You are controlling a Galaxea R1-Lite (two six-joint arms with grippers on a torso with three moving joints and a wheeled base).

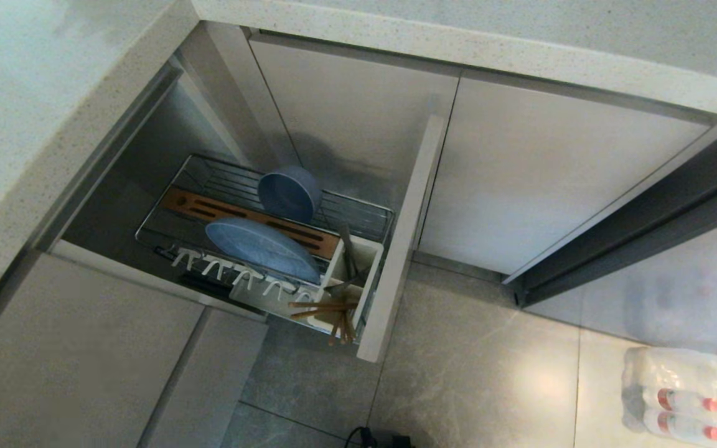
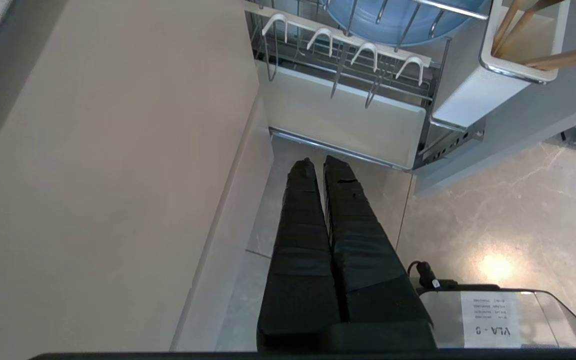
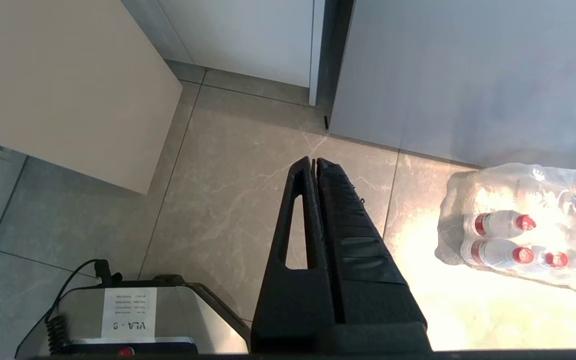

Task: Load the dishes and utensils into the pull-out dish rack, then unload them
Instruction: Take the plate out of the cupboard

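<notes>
From my station I read the loading half as done: the pull-out dish rack [image 1: 358, 214] stands drawn out of the cabinet with everything in it. The plate [image 1: 262, 247] leans on edge against the white prongs [image 1: 234, 274], the bowl [image 1: 290, 193] is tipped up behind it over the wooden strip [image 1: 209, 208], and the chopsticks [image 1: 324, 308] lie slanted across the utensil caddy [image 1: 349, 274], their tips poking out over its rim toward the floor. A dark slim handle, probably the fork [image 1: 347, 249], stands in the caddy's rear cell.

What matters for unloading is where my left hand [image 2: 318, 162] sits: low beside the rack's outer side, below the prongs, pointing out level, with the plate's [image 2: 393, 20] rim up above it and the chopsticks [image 2: 543, 55] off to the caddy side. So the left arm is the nearer one, and it would have to rise and come over the rail. Its fingers are pressed together, holding nothing.

My right hand [image 3: 315, 162] hangs over bare floor tiles near a pack of water bottles [image 3: 528, 230], well apart from the rack, likewise closed and empty
</notes>
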